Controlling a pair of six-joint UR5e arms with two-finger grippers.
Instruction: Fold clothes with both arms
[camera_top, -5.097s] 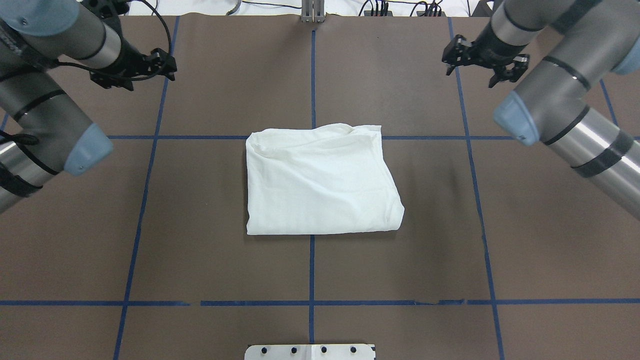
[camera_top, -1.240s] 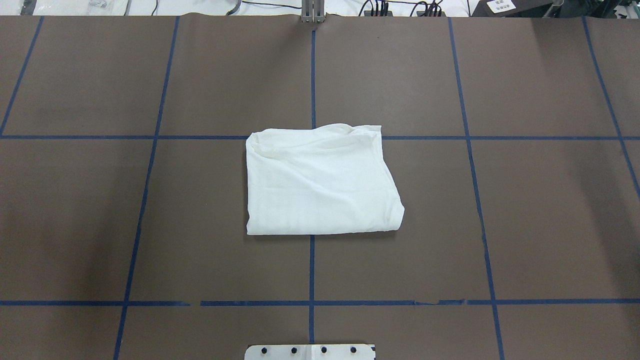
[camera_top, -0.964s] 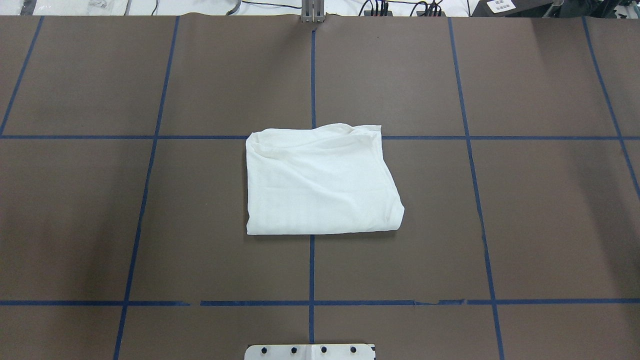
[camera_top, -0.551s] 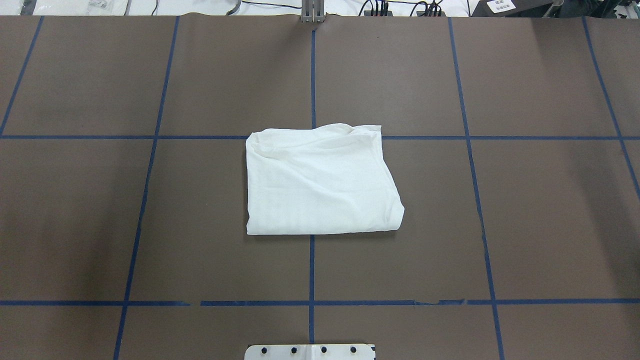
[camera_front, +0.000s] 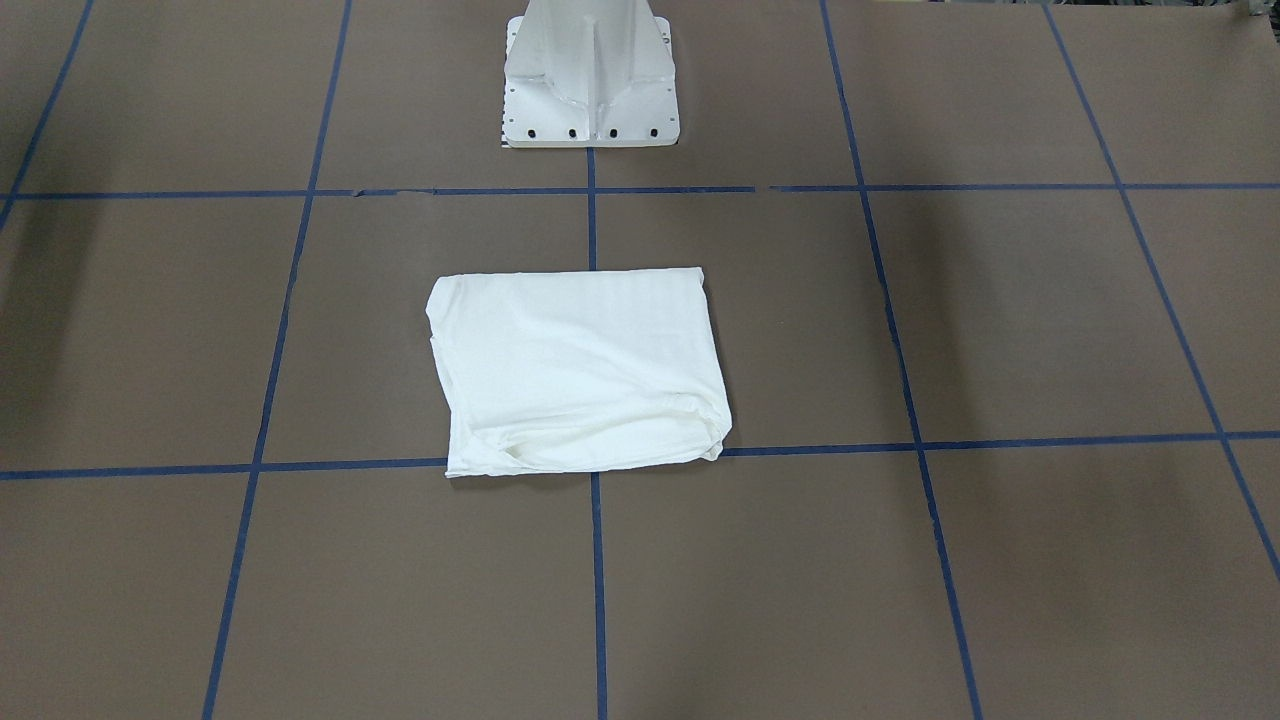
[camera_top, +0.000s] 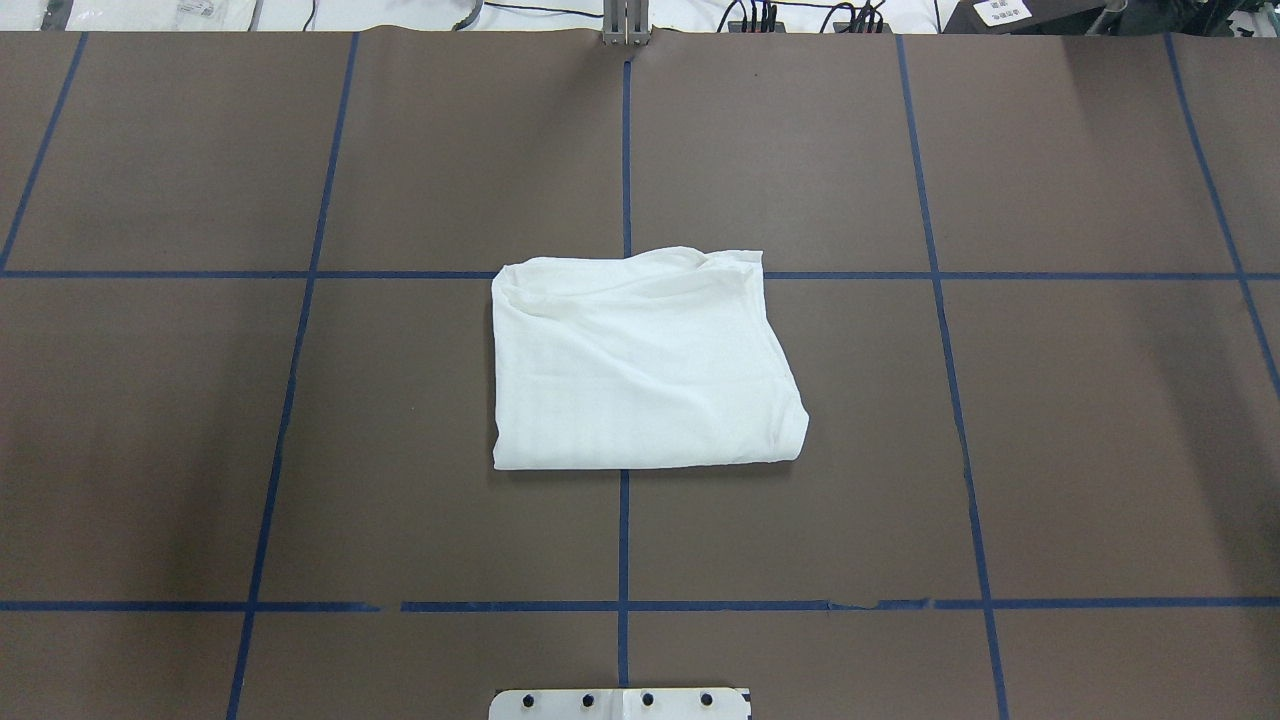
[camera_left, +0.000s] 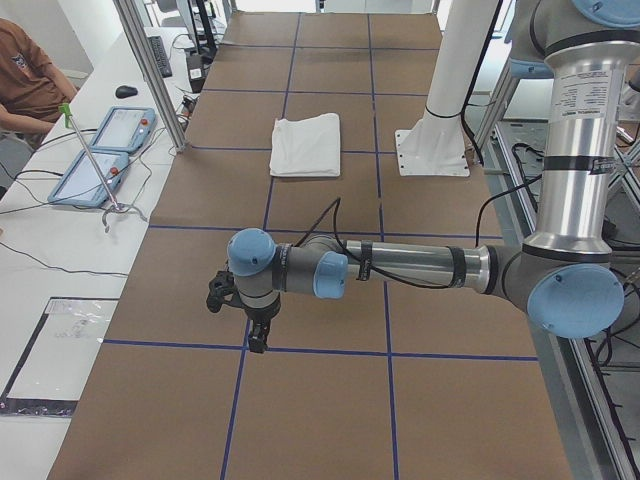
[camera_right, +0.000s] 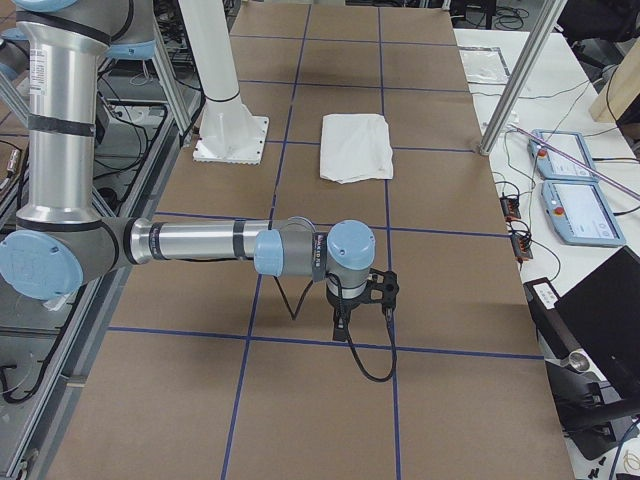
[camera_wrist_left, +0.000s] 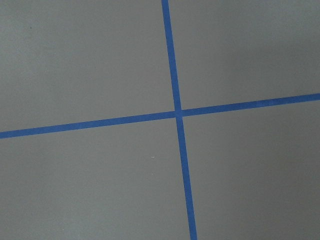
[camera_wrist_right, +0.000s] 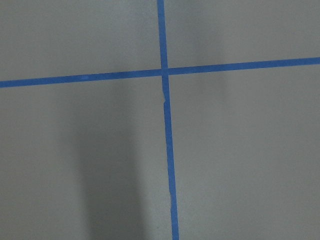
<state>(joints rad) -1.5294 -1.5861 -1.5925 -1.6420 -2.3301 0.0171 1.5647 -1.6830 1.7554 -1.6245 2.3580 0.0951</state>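
The white T-shirt (camera_top: 640, 365) lies folded into a compact rectangle at the middle of the brown table; it also shows in the front-facing view (camera_front: 575, 370) and both side views (camera_left: 307, 145) (camera_right: 356, 147). No printed text shows on the shirt. My left gripper (camera_left: 258, 342) hangs over the table far toward the left end, well away from the shirt. My right gripper (camera_right: 341, 332) hangs far toward the right end. Both point down over blue tape crossings. Neither shows in the overhead or front views, but both are open.
The white pedestal base (camera_front: 590, 70) stands at the robot's side of the table. Blue tape lines (camera_top: 624, 540) grid the brown surface. An operator (camera_left: 25, 75) and teach pendants (camera_left: 100, 150) are at the far side, behind aluminium posts (camera_right: 510, 90).
About five seconds ago both arms hovered over the far corners in the overhead view; they have since left that view. The shirt has not moved, and nothing changed in the last second.
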